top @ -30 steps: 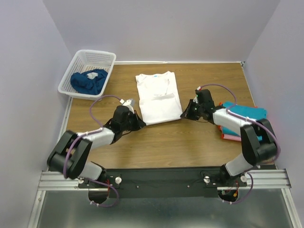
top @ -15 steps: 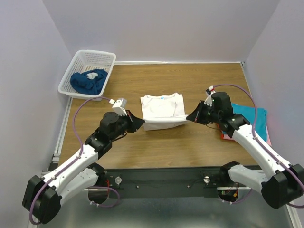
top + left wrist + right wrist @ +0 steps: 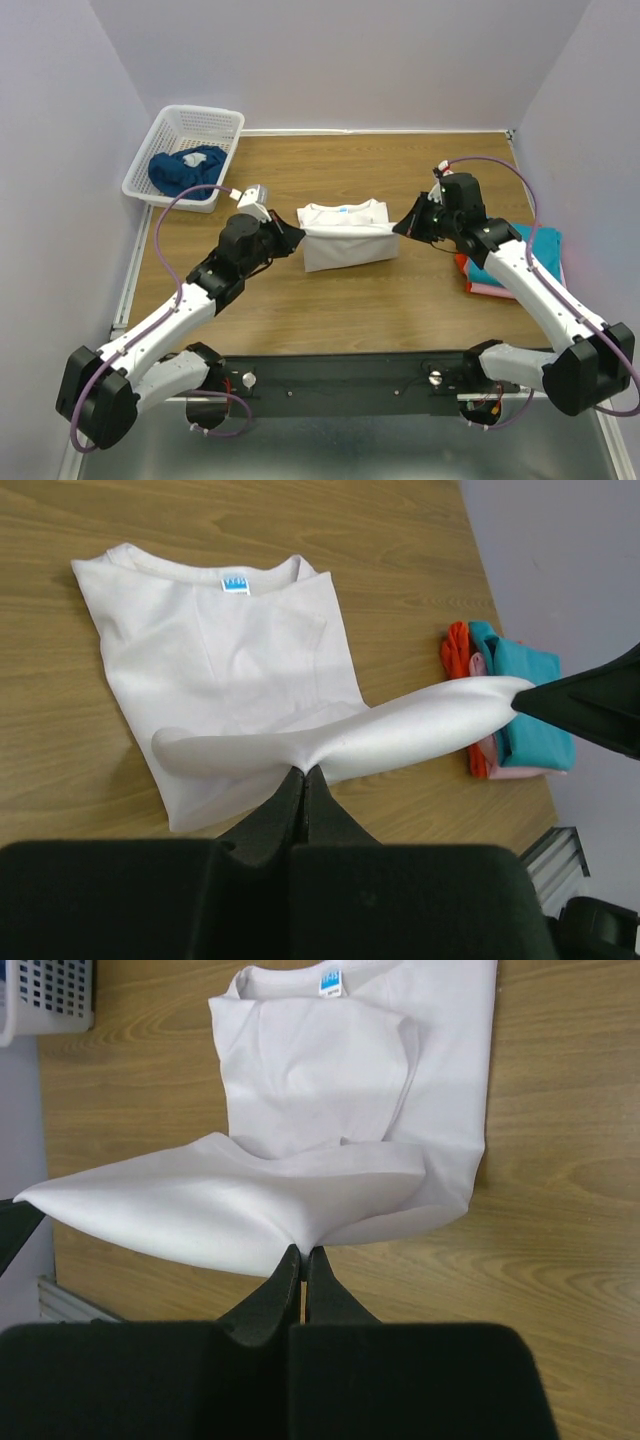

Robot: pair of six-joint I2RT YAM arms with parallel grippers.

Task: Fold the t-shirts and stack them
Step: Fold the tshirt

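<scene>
The white t-shirt (image 3: 343, 236) lies in the middle of the table, collar at the far side. Its near hem is lifted and stretched between both grippers, above the shirt's middle. My left gripper (image 3: 296, 234) is shut on the hem's left corner (image 3: 303, 768). My right gripper (image 3: 403, 229) is shut on the right corner (image 3: 302, 1247). A stack of folded shirts (image 3: 510, 262), teal on top with red-orange and pink below, lies at the right edge and shows in the left wrist view (image 3: 505, 712). A dark blue shirt (image 3: 186, 169) lies crumpled in the basket.
The white lattice basket (image 3: 184, 154) stands at the far left corner of the table; its corner shows in the right wrist view (image 3: 45, 998). Bare wood (image 3: 340, 300) lies between the shirt and the near edge.
Both grippers have lifted the white shirt's near hem almost straight up. The shirt looks about half as long as a second ago.
</scene>
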